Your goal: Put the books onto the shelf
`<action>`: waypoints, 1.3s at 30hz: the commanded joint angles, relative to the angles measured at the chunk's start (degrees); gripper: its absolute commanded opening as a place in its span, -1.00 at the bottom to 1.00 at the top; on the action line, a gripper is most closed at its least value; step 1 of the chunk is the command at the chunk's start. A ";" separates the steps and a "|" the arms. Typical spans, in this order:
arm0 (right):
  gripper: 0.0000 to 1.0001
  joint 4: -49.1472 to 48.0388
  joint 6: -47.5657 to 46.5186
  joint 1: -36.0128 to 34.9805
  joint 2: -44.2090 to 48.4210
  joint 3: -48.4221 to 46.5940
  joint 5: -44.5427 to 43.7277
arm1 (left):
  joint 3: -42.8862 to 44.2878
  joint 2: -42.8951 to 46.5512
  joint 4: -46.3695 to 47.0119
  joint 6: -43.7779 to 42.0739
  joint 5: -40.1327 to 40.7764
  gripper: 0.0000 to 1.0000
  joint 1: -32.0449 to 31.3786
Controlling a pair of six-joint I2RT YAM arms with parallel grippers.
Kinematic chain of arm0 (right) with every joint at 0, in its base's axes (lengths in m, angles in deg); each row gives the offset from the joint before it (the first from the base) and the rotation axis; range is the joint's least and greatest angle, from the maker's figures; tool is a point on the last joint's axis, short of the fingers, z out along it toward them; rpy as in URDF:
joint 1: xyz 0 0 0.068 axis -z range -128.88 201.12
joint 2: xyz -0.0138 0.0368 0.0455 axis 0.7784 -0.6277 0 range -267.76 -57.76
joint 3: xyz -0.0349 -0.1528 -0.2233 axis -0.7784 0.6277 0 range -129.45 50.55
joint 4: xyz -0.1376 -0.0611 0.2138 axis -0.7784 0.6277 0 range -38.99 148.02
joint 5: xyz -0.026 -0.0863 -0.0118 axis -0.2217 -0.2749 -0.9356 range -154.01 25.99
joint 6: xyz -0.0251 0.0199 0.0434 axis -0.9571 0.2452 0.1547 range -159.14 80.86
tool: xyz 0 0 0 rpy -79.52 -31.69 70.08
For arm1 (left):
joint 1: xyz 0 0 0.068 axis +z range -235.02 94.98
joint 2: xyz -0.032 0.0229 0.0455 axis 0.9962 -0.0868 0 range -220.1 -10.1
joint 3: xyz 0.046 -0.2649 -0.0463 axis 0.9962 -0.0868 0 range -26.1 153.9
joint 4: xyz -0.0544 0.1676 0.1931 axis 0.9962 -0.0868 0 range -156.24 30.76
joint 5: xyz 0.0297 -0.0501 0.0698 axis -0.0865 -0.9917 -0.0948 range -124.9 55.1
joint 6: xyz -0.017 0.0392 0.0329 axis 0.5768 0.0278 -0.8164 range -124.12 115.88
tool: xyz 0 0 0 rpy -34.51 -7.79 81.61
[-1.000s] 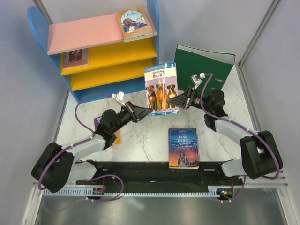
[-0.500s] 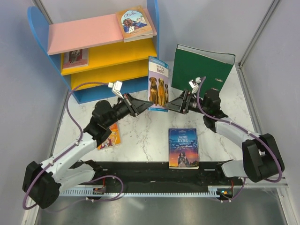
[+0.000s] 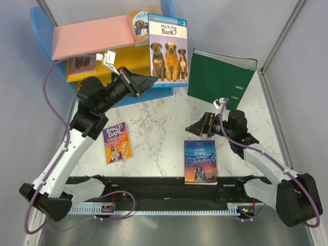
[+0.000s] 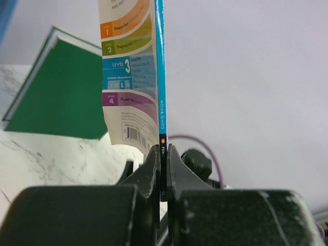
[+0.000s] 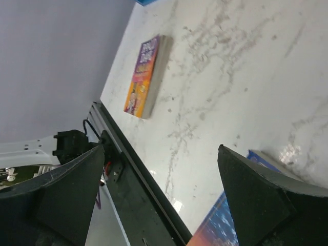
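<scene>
Left end effector (image 3: 148, 81) clenched on a lower corner of the dog book (image 3: 168, 51), held upright before the right end of the shelf (image 3: 92, 36). Pinched so low, it could pivot or slip. Right end effector (image 3: 197, 127) spread wide, empty.

Green lever-arch binder (image 3: 220, 77) stands on edge at back right of the white marble tabletop (image 3: 164, 119), close to the grey wall (image 3: 230, 25), black mounting plate (image 3: 154, 187) along the near edge.
</scene>
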 commanded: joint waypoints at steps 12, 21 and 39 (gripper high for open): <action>0.96 -4.35 -1.75 -0.31 -0.20 14.19 -5.16 | 21.59 -18.79 16.68 21.00 -18.50 -0.96 19.83; 0.96 -6.37 -1.40 -0.31 -4.16 14.63 -4.46 | 23.71 -25.65 29.51 32.87 -19.13 -0.96 23.08; 0.96 -8.74 -0.08 -0.39 -7.23 15.25 -4.02 | 30.83 -42.00 40.16 49.85 -20.09 -0.96 25.72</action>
